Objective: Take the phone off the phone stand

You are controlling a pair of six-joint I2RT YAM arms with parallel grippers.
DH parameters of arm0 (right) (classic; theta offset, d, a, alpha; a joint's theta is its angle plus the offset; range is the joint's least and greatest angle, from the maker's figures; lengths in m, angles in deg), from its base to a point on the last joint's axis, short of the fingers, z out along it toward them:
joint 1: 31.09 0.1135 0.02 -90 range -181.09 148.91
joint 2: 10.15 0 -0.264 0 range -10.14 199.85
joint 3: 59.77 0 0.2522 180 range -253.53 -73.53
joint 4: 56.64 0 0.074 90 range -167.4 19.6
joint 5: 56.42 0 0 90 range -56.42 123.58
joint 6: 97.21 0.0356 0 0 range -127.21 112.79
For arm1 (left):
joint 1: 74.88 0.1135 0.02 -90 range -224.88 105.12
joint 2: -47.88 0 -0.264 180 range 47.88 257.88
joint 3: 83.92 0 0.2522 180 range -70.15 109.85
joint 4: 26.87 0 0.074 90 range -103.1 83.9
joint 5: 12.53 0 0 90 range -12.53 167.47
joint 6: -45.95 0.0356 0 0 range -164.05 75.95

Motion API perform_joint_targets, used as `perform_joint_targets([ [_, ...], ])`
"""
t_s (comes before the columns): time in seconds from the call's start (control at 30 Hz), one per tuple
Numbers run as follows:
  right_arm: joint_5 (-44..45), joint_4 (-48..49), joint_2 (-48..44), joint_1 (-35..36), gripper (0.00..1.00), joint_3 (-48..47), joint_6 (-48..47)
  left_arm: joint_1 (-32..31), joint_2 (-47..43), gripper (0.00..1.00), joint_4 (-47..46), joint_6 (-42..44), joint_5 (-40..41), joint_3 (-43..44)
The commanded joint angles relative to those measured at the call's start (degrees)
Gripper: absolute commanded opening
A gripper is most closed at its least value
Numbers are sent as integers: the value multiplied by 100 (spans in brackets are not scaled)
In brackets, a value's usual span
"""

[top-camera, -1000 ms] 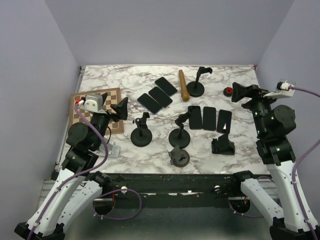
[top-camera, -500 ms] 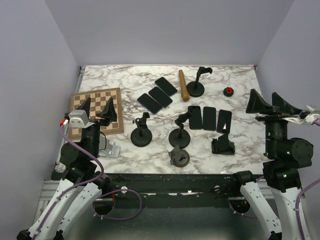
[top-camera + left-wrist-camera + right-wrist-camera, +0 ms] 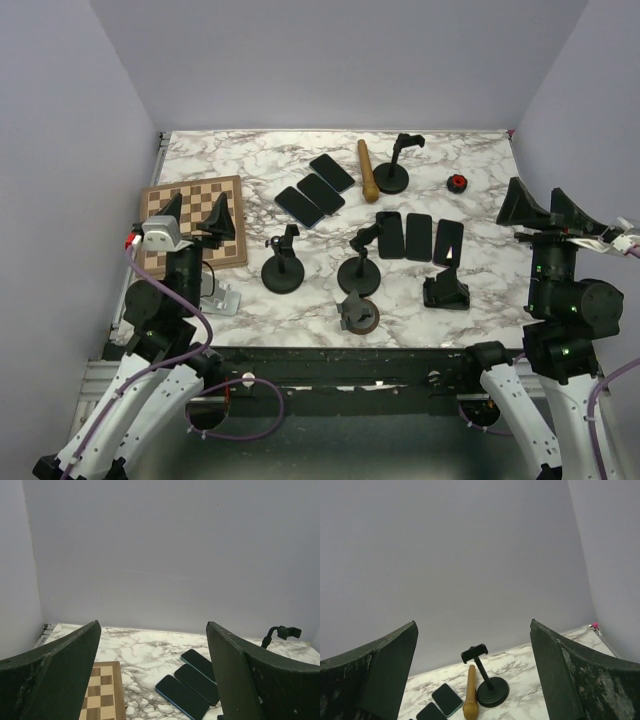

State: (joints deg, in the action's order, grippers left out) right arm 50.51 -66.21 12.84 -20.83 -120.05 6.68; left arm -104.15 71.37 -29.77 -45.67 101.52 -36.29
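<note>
Six dark phones lie flat on the marble table: three (image 3: 321,190) behind the middle and three (image 3: 418,237) right of it. No phone shows in any stand. Round-base phone stands are at the front left (image 3: 283,262), the middle (image 3: 360,262) and the back (image 3: 395,165); their clamps look empty. My left gripper (image 3: 195,210) is open and empty, raised over the chessboard. My right gripper (image 3: 545,208) is open and empty at the right edge. The left wrist view shows the three back phones (image 3: 197,684). The right wrist view shows the back stand (image 3: 487,677).
A chessboard (image 3: 195,192) lies at the left under my left gripper. A wooden stick (image 3: 368,168) lies beside the back stand, and a small red object (image 3: 457,182) right of it. Two other dark holders (image 3: 445,290) (image 3: 357,313) stand near the front edge.
Both arms have moved a little outward to the sides and turned their grippers upward and outward. In the last half second they barely moved. Nothing on the table has moved.
</note>
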Motion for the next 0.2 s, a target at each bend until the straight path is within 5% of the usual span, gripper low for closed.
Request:
perform_joint_targets([
  [0.0, 176, 248, 42, -25, 100, 98, -79, -12, 71, 94, -118, 92, 144, 35],
  [0.17, 284, 172, 158, -24, 100, 15, -29, -16, 114, 94, -126, 118, 148, 45],
])
